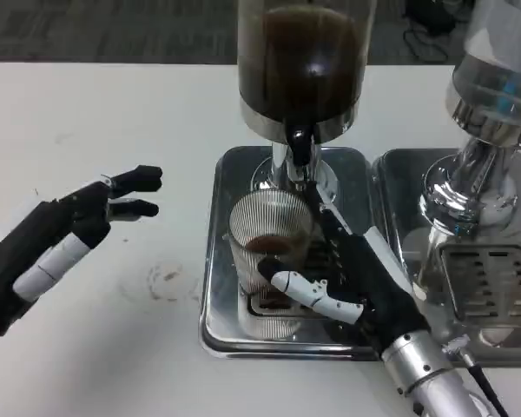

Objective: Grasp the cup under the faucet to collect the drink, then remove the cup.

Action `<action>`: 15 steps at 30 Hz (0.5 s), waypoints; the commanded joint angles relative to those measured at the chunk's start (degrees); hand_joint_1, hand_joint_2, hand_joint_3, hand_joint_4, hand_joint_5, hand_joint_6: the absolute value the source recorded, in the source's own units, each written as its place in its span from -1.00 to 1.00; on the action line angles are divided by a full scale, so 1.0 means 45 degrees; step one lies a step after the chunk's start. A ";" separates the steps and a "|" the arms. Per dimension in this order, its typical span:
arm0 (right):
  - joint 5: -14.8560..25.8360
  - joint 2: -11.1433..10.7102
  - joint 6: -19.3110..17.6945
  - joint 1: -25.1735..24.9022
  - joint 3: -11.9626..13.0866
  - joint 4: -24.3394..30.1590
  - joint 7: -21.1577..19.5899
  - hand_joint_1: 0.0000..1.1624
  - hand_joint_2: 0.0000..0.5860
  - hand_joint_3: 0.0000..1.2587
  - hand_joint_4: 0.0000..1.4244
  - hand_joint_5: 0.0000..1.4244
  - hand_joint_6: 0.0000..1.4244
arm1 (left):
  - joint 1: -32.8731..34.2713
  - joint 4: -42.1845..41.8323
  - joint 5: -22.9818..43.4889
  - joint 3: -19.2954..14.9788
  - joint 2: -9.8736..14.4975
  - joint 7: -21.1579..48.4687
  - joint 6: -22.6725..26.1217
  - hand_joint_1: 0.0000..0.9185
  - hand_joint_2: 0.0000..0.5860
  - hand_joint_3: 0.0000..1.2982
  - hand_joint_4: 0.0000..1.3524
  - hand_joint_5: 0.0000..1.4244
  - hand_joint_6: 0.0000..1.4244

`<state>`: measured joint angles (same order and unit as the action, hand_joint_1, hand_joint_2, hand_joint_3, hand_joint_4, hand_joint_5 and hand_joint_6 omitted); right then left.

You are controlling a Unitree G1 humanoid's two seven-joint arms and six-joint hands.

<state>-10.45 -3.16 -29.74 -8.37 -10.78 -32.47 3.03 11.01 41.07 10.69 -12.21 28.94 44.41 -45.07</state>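
A clear ribbed cup (265, 234) stands on the drip tray (221, 287) of the drink dispenser, right under the black faucet (300, 143). A little brown drink lies in its bottom. My right hand (356, 278) is open around the cup from the right, thumb across its front and fingers behind it. The dispenser's tank (300, 61) holds dark liquid above. My left hand (69, 234) hovers over the table to the left with fingers spread, holding nothing.
A second dispenser (495, 130) with its own steel drip tray (486, 287) stands at the right, close to my right forearm. A faint stain (165, 280) marks the white table left of the tray.
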 commanded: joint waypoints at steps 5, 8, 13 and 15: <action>-0.0312 0.0078 -0.0501 -0.0455 -0.0126 -0.0838 -0.0136 0.11 -0.32 -1.00 -1.00 -1.00 -1.00 | -0.0114 0.0314 -0.0384 0.0202 0.0323 -0.0262 -0.0241 -1.00 -0.68 -0.63 -0.73 -0.60 -0.67; -0.0465 0.0116 -0.0636 -0.0586 -0.0181 -0.1102 -0.0258 0.11 -0.32 -1.00 -1.00 -1.00 -1.00 | -0.0093 0.0392 -0.0439 0.0221 0.0369 -0.0313 -0.0257 -1.00 -0.67 -0.62 -0.72 -0.60 -0.67; -0.0556 0.0257 -0.0912 -0.0858 -0.0255 -0.1670 -0.0500 0.16 -0.34 -1.00 -1.00 -1.00 -1.00 | -0.0040 0.0514 -0.0566 0.0245 0.0454 -0.0366 -0.0271 -1.00 -0.70 -0.62 -0.71 -0.59 -0.67; -0.0567 0.0336 -0.1051 -0.0973 -0.0299 -0.1937 -0.0561 0.16 -0.34 -1.00 -1.00 -1.00 -1.00 | -0.0033 0.0547 -0.0577 0.0267 0.0495 -0.0383 -0.0269 -1.00 -0.71 -0.61 -0.70 -0.58 -0.67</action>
<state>-12.36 -2.44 -33.94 -11.53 -11.70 -39.24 0.81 11.01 42.97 8.58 -11.41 30.31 43.28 -45.32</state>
